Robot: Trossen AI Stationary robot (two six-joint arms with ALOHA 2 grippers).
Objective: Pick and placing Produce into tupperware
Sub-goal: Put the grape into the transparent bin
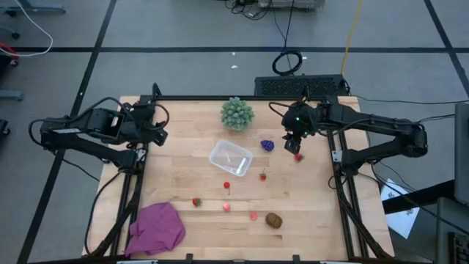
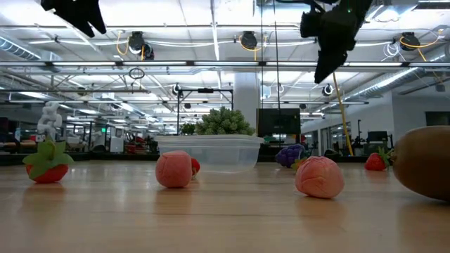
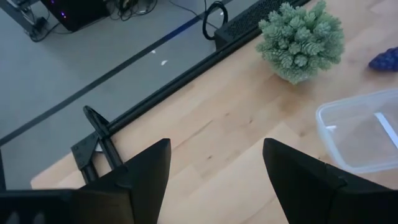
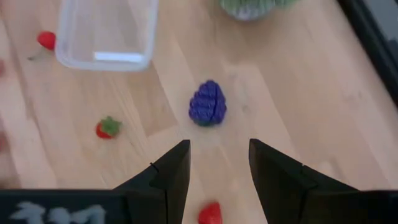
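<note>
The clear tupperware (image 1: 231, 158) stands mid-table, nothing showing inside it. Produce lies scattered on the wood: a purple piece (image 1: 267, 145), a red piece (image 1: 298, 156), a strawberry (image 1: 263, 176), and more red and pink pieces with a brown oval (image 1: 274, 219) toward the near edge. My right gripper (image 4: 219, 146) hovers high above the table, just short of the purple piece (image 4: 207, 102), fingers narrowly apart, with the red piece (image 4: 210, 213) below them. At the far left, my left gripper (image 3: 214, 146) hangs open in the air, holding nothing.
A pale-green spiky ball (image 1: 237, 114) sits at the far edge behind the tupperware. A magenta cloth (image 1: 157, 227) lies at the near left corner. A black frame rail (image 1: 220, 97) runs along the table's far edge. Bare wood lies left of the tupperware.
</note>
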